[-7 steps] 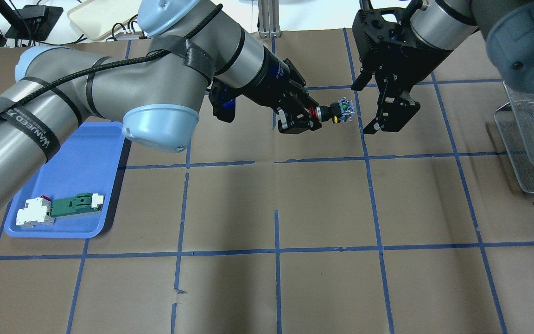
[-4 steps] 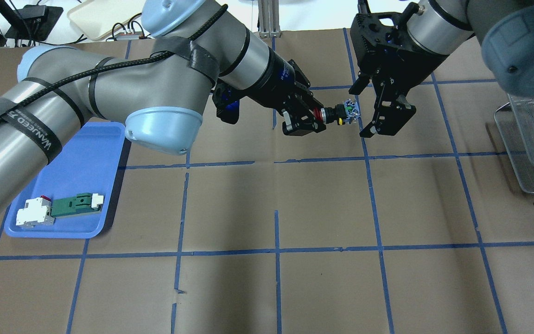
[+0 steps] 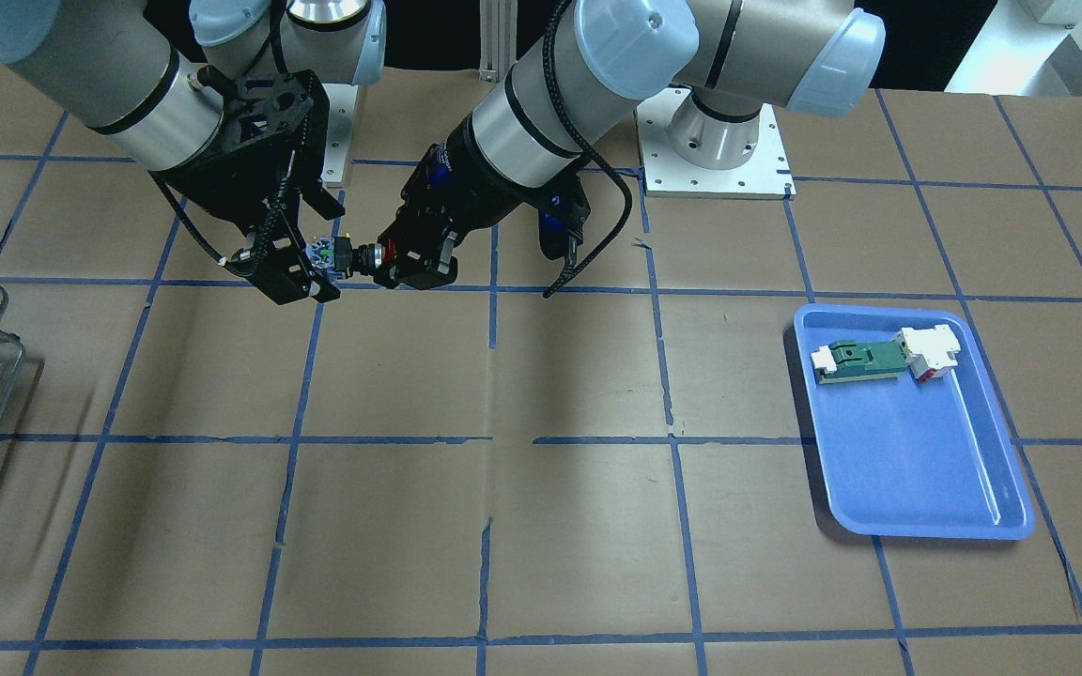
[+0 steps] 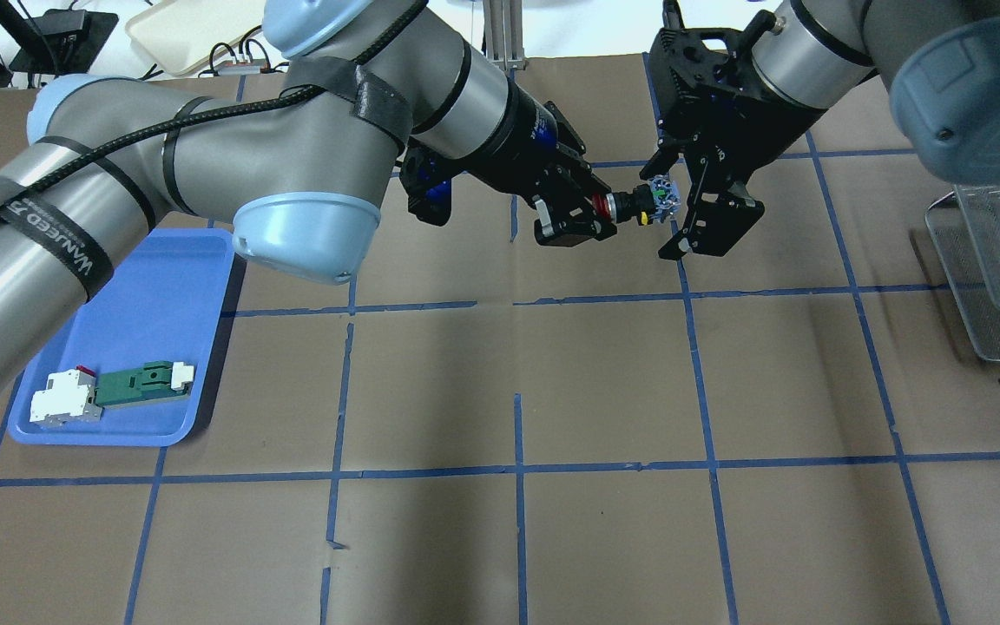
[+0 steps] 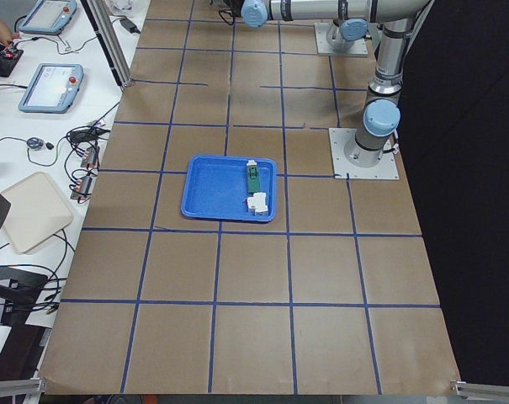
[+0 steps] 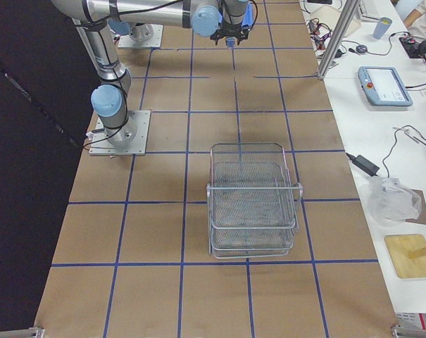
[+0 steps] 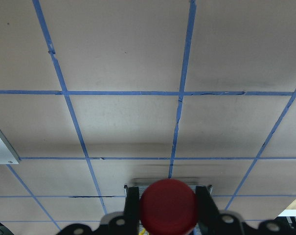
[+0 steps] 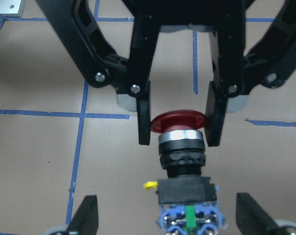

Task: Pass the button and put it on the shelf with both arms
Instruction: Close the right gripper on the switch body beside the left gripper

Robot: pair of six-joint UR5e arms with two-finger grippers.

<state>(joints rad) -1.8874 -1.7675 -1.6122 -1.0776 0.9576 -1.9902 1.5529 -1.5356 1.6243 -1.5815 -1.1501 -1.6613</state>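
Observation:
The button (image 4: 639, 206) has a red mushroom head, a black collar and a blue-and-white block. It is held level above the table. My left gripper (image 4: 601, 211) is shut on the red head; the right wrist view shows its fingers (image 8: 144, 119) pinching the head (image 8: 179, 121). My right gripper (image 4: 678, 198) is open, with its two fingers (image 8: 86, 217) on either side of the block (image 8: 189, 215) and not touching it. The same pairing shows in the front view (image 3: 344, 258). The wire-mesh shelf (image 4: 999, 260) stands at the far right, apart from both arms.
A blue tray (image 4: 144, 338) at the left holds a green-and-white flat part (image 4: 140, 384) and a white block with a red tip (image 4: 66, 399). The table (image 4: 517, 391) is brown paper with a blue tape grid. The side view shows the shelf's tiers (image 6: 251, 204).
My right gripper has moved left toward the button and now straddles its block end. My left gripper has moved slightly right and up with the button.

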